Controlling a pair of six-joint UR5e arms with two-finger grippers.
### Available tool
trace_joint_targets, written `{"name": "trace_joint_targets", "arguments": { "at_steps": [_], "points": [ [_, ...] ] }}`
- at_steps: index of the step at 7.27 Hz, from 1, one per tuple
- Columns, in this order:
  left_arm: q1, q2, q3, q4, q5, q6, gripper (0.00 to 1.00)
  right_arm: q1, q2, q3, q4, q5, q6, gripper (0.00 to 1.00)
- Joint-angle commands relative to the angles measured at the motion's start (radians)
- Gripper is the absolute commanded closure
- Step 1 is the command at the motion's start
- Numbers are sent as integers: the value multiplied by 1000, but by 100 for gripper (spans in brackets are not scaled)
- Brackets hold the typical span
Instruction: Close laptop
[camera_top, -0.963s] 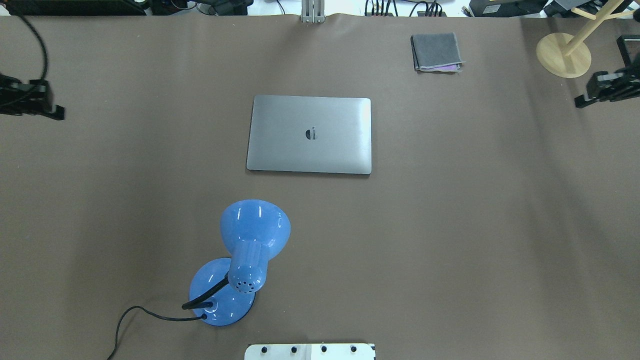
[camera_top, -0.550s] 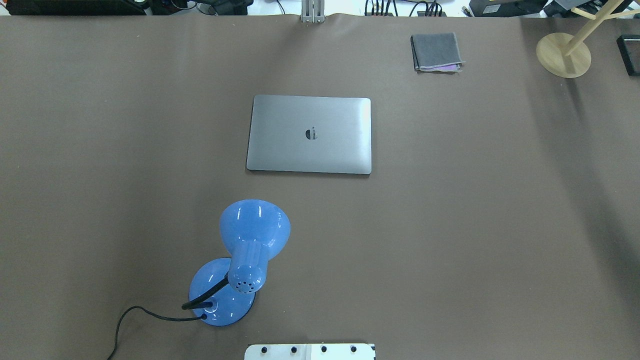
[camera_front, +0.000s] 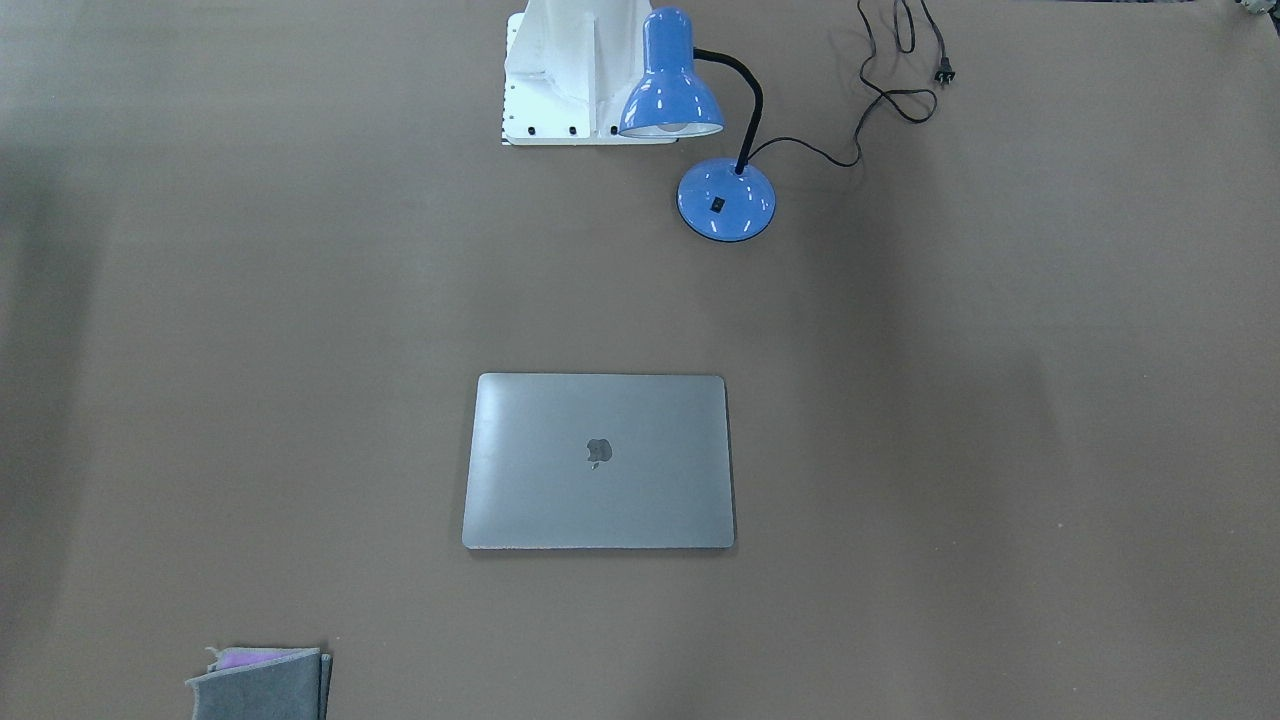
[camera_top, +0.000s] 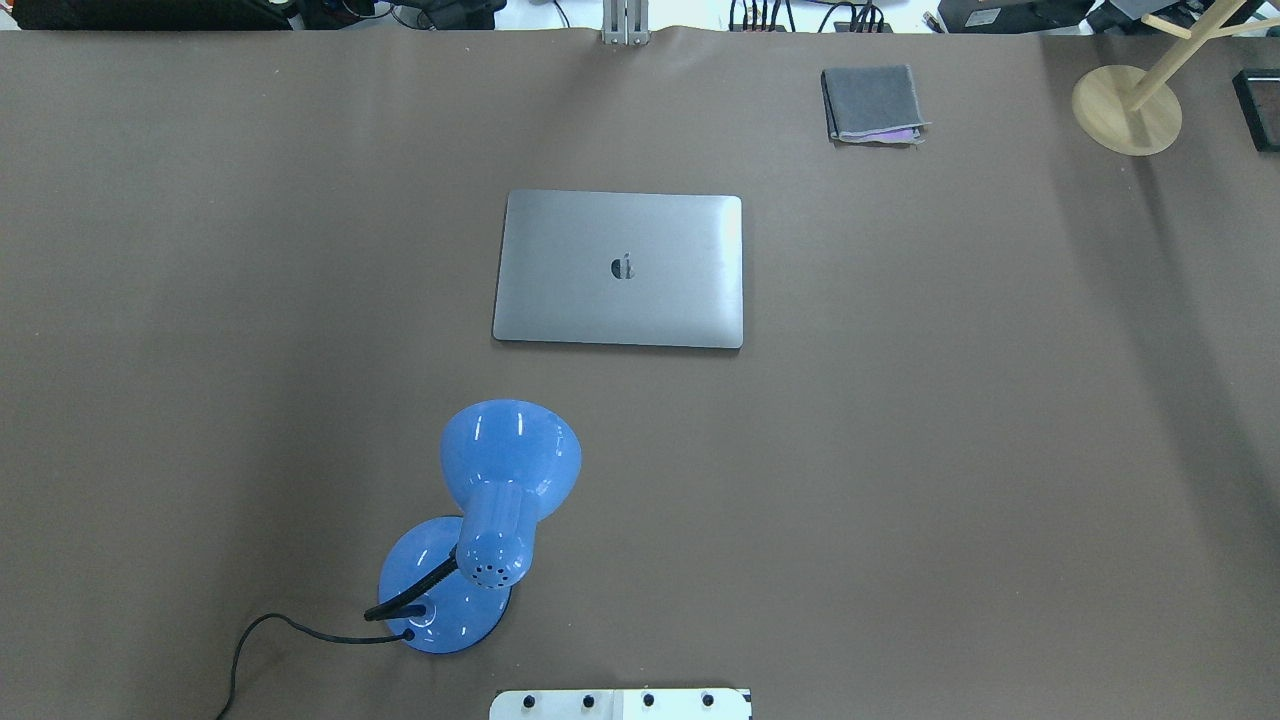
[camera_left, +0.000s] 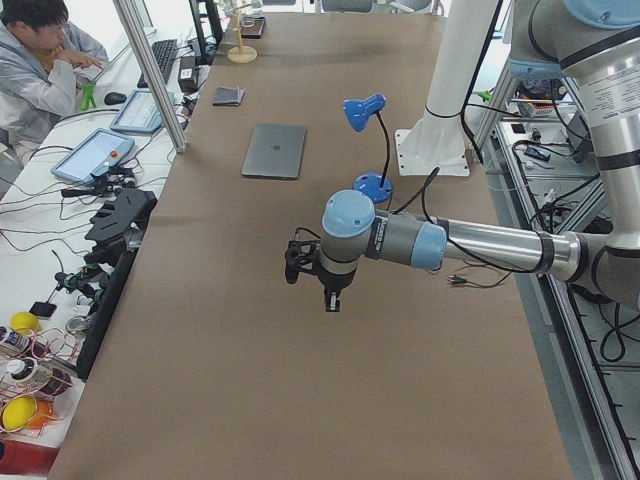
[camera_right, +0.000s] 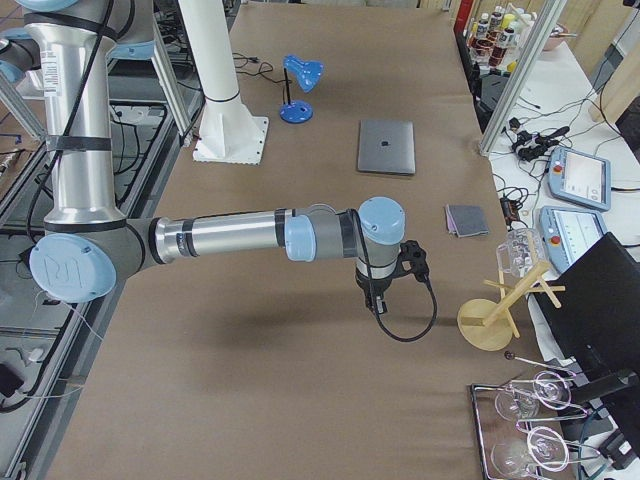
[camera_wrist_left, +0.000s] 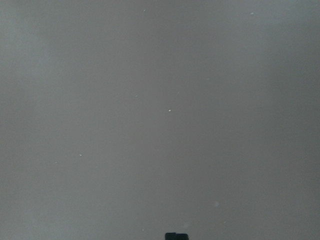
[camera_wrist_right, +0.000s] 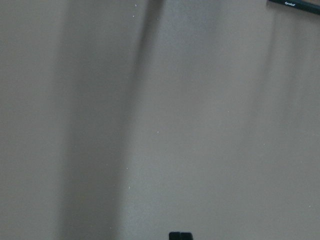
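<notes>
Laptop (camera_top: 618, 270) lies shut and flat near the middle of the tabletop (camera_top: 950, 450), a little toward the far side. Its grey lid is up and the dark apple logo (camera_top: 622, 267) sits at the centre. Nothing touches it.

Looking down from the overhead camera, you find the blue desk lamp (camera_top: 490, 530) at about 7 o'clock from it. The lamp's shade leans toward the lid but stays apart from it, and its black cord (camera_top: 260, 628) trails off toward 8 o'clock. A small folded grey cloth (camera_top: 872, 103) rests at about 2 o'clock, near the far edge. A round-footed wooden stand (camera_top: 1127, 108) is at 2 o'clock, in the far right corner.

Both arms are well away. The left pincer (camera_left: 298, 262) hangs over bare tabletop at the left end, and the right pincer (camera_right: 412, 258) does so at the right end. You see them only in the side views, and both are closed.
</notes>
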Motion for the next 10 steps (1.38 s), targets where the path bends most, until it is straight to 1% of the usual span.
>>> {"name": "trace_joint_targets", "arguments": {
  "at_steps": [1, 2, 3, 4, 8, 9, 10],
  "points": [
    [2, 0, 24, 2, -1, 0, 100, 0, 4, 9, -31, -2, 3, 100],
    [0, 0, 20, 11, -4, 0, 100, 0, 1, 9, -31, 5, 3, 100],
    [-1, 0, 23, 9, -3, 1, 1, 0, -11, 12, -25, 9, 2, 8],
    [-1, 0, 29, 11, -1, 1, 2, 0, -20, 9, -21, 10, 2, 0],
    [-6, 2, 18, 5, 0, 7, 2, -1, -19, 11, -19, 9, -4, 0],
    [-18, 3, 15, 11, -3, 85, 2, -1, -19, 12, -19, 9, -7, 0],
    [-35, 3, 15, 14, -4, 101, 2, -1, -19, 12, -19, 7, -7, 0]
  ]
}}
